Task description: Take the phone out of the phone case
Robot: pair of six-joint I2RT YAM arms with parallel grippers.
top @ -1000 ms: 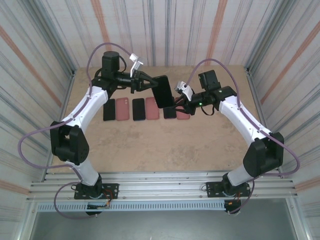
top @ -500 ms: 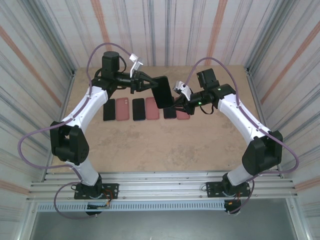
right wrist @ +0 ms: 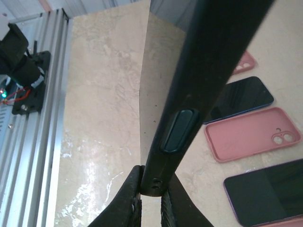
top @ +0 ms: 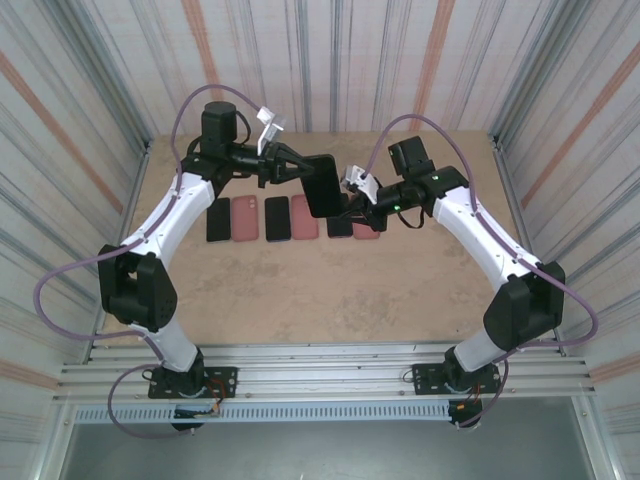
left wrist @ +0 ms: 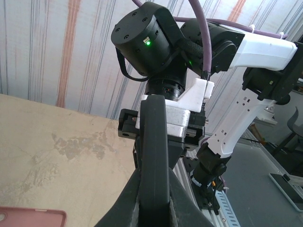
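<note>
A black phone in its black phone case hangs above the table's far middle, held between both arms. I cannot tell phone from case. My left gripper is shut on its left end. In the left wrist view the phone case stands edge-on, clamped at my left gripper. My right gripper is shut on the opposite end. The right wrist view shows the phone case edge with a side button, its corner pinched in my right gripper.
Below the held phone, a row of dark phones and pink cases lies across the far part of the tan table. A pink case and a dark phone lie under the right wrist. Striped walls enclose three sides.
My right gripper has closed onto the end of the cased phone and shifted slightly left and away. The left gripper keeps its hold and has barely moved.
</note>
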